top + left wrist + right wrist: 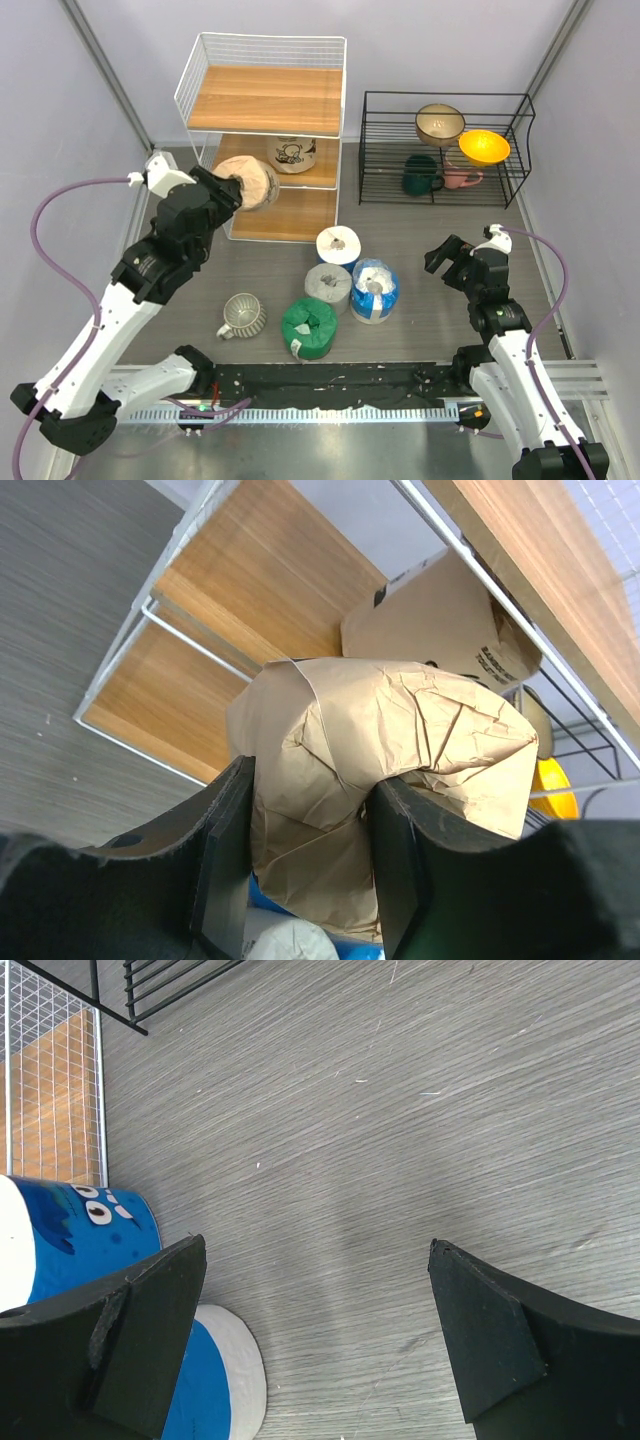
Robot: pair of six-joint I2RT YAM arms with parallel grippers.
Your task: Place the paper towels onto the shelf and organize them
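Currently the left gripper (pixel 228 190) (pixel 312 855) is clamped on a tan paper towel roll (pixel 256 183) (pixel 400 730). In the left wrist view, both black fingers (pixel 225 850) press into the crumpled tan wrap, one on each side.

**Position of the held roll.** The roll is at the open front of the shelf (pixel 265 100) (pixel 250 590), toward its left side and at about the level of the middle tier. The views do not show whether it rests on a board.

**Shelf contents.** A second tan roll (pixel 293 153) (pixel 440 620) with cartoon print stands upright at the back of the middle tier. The top board carries nothing.

**Rolls on the table (pixel 420 225).** Four rolls stand upright in a tight cluster in front of the shelf:
- white-blue roll (pixel 338 245), nearest the shelf
- grey roll (pixel 328 285), just in front of it
- blue-white roll (pixel 374 290), beside the grey roll on its right
- green roll (pixel 309 325), nearest the arm bases

A ribbed pale mug (pixel 242 315) sits to the left of the green roll.

**Right arm.** The right gripper (pixel 447 260) (pixel 315 1250) hovers over bare table to the right of the cluster. Its jaws stand wide apart and hold nothing.

**Other items.** A low black wire rack (pixel 520 150) at the rear right holds bowls and mugs.
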